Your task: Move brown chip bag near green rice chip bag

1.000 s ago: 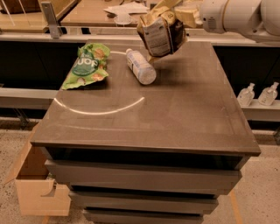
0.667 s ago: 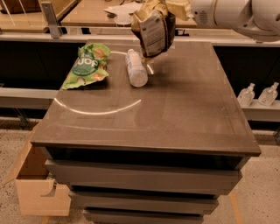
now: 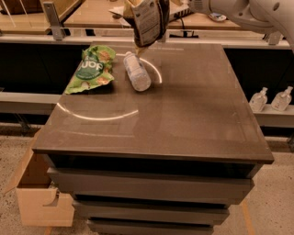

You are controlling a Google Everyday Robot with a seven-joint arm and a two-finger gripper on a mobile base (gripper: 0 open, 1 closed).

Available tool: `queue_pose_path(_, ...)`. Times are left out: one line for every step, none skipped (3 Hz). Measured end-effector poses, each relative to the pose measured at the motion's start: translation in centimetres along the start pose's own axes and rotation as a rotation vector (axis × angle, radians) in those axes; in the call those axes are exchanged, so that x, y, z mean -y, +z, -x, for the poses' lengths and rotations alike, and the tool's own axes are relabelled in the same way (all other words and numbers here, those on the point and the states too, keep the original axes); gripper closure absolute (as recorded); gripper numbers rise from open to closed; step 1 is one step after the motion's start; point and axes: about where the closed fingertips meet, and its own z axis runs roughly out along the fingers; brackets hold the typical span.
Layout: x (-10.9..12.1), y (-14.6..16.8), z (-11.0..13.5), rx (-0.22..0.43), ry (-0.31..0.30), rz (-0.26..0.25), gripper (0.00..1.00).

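Your robot's arm (image 3: 248, 11) is built of smooth, rounded, off-white shells, thick as tubes, with a darker line where two segments meet. Its gripper (image 3: 164, 11), at the top edge of the view against the brown chip bag (image 3: 146, 20), shows only as a small, pale yellow piece.

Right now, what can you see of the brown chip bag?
The brown chip bag is a dark brown and pale foil pouch with a light label panel. It hangs tilted in the air, clear of the table, above the far end of the clear bottle. The gripper holds its upper end at the view's top edge.
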Motion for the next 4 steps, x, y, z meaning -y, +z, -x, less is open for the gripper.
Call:
queue_pose_path(-0.2, 0.9, 1.2, 0.029, -0.023, 0.010, 1.00)
queue_pose_path(0.9, 1.6, 2.6, 0.054, -0.065, -0.001, 1.00)
queue_pose_path(0.2, 2.1, 1.8, 0.035, -0.072, 0.013, 1.00)
queue_pose_path(-1.8, 3.3, -0.8, -0.016, -0.047, 0.040, 1.00)
